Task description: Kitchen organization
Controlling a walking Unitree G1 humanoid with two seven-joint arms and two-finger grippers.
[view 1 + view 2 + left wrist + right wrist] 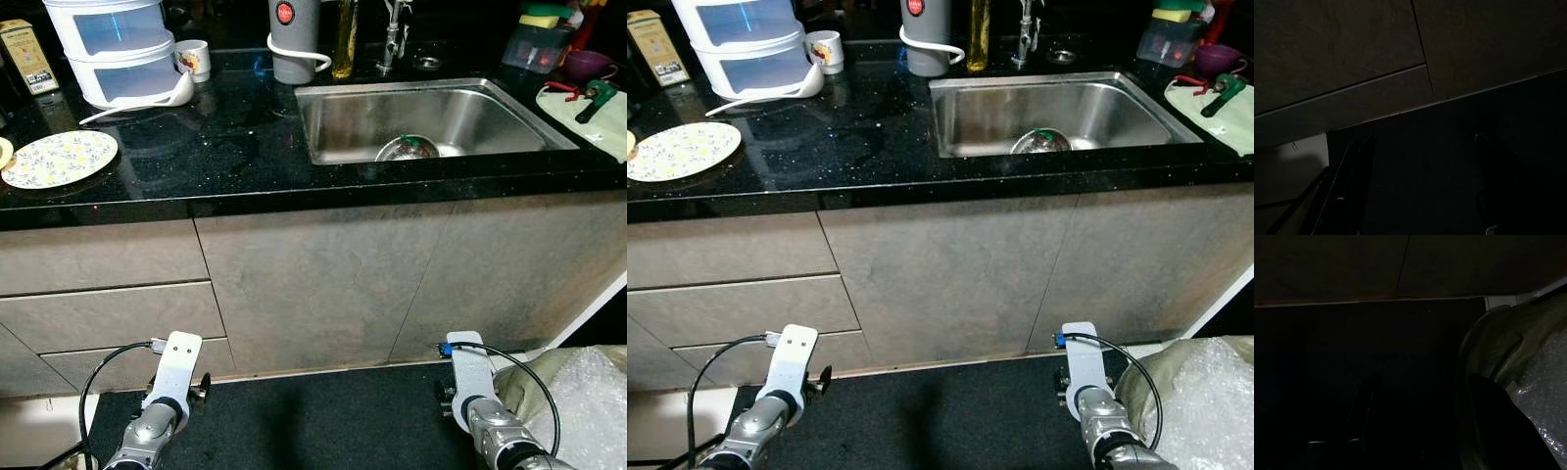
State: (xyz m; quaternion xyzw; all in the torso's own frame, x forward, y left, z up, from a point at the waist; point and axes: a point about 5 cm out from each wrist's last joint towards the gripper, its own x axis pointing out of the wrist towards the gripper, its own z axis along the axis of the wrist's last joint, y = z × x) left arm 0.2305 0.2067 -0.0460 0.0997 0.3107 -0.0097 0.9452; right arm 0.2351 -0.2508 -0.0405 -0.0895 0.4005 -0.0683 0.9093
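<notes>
The robot is standing before the bench (pixel 245 147), both arms hanging idle; the left claw (pixel 1415 196) and right claw (pixel 1415 431) are both open. The plate (pixel 59 158), stacked containers (pixel 118 49) and a metal bowl (pixel 407 148) in the sink (pixel 333 122) are waiting; organizing looks barely begun.

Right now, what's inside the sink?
In the steel sink, one metal bowl sits at the near wall, with something green in it. The near rim hides the bowl's lower part. The rest of the basin floor looks bare.
</notes>
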